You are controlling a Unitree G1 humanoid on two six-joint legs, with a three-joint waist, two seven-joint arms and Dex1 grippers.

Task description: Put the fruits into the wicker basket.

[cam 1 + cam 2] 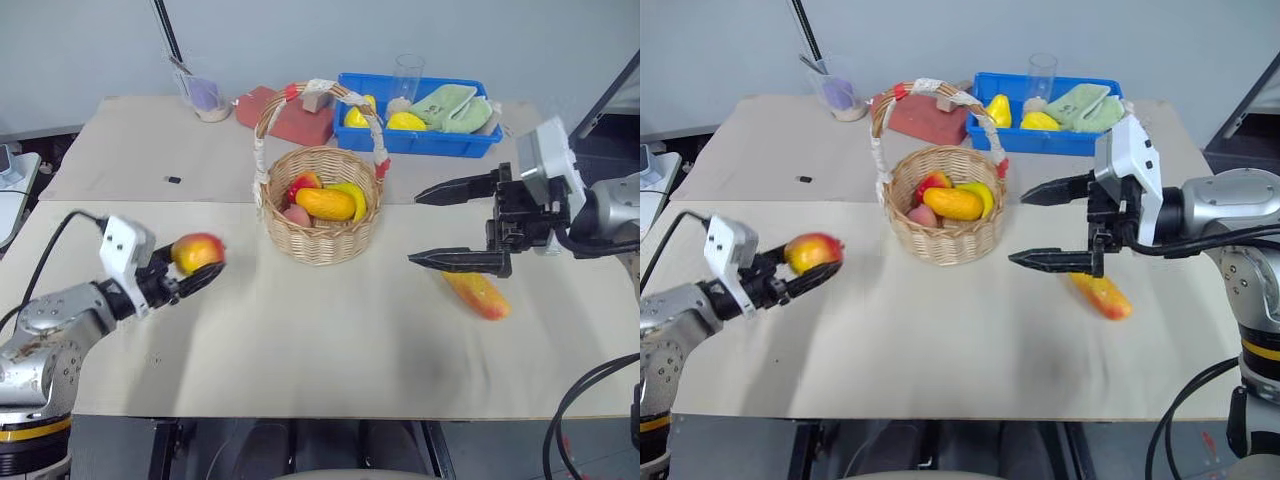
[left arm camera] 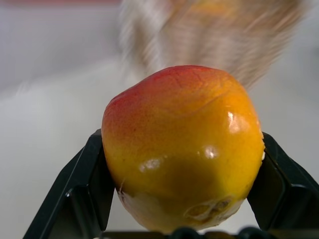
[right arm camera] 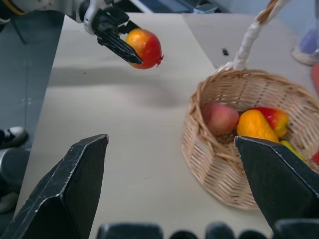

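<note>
My left gripper [image 1: 197,270] is shut on the round red-and-yellow apple-like fruit [image 1: 196,252], held above the table to the left of the wicker basket [image 1: 322,232]. The same fruit [image 2: 182,147] sits clamped between the two black fingers [image 2: 87,186] in the left wrist view. An elongated yellow-orange fruit with a red end [image 1: 478,294] lies on the table right of the basket. My right gripper [image 1: 437,227] hangs open well above it, pointing toward the basket, nothing between its fingers. The basket [image 3: 239,159] holds several toy fruits.
A blue plastic tray [image 1: 420,140] with yellow fruits and green cloths stands at the back right, a clear glass [image 1: 407,75] in it. A red block [image 1: 290,120] and a cup with a tool [image 1: 205,98] sit at the back. A small dark object [image 1: 173,180] lies at the left.
</note>
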